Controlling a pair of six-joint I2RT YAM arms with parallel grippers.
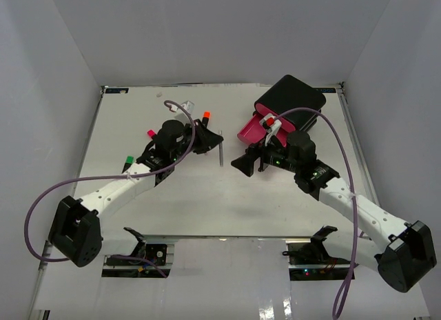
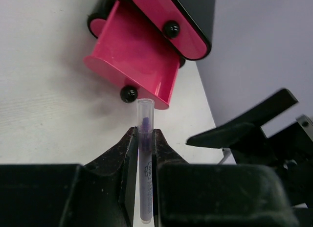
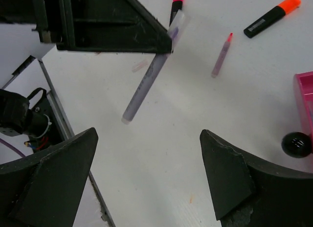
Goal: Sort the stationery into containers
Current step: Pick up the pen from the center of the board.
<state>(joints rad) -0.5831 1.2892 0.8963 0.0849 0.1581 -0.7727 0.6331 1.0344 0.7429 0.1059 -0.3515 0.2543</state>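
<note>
1. Table [image 1: 200, 203] – a white top that carries everything; both arms reach across it from the near edge.
2. Black drawer box [image 1: 293, 96] – it stands beyond the right gripper and ahead-right of the left gripper. At least one pink front with a black knob sits flush in the box.
3. Open pink drawer [image 2: 132, 56] – pulled out of the box towards the left gripper, with its round knob [image 2: 128, 94] just past the tip of the held pen. No stationery shows in the visible part of the tray.
4. Right gripper [image 3: 146, 139] – jaws spread wide and holding nothing. It hovers beside the open drawer's front, facing the left gripper across a small gap.
5. Left gripper [image 2: 145, 135] – jaws narrowed and clamped on the purple pen [image 2: 145, 114]. The pen stands out of both sides of the fingers, its clear-capped end pointing at the open drawer.
6. Orange-capped highlighter [image 3: 271, 16] – it lies on the table behind the left gripper, on the far side.
7. Pink-capped highlighter [image 3: 176, 4] – behind the left gripper, partly hidden by it in the right wrist view.
8. Green-capped highlighter [image 1: 129, 160] – beside the left forearm, well back from the fingers.
9. Thin lilac pen with a red tip [image 3: 221, 56] – flat on the table between the left gripper and the orange-capped highlighter.
</note>
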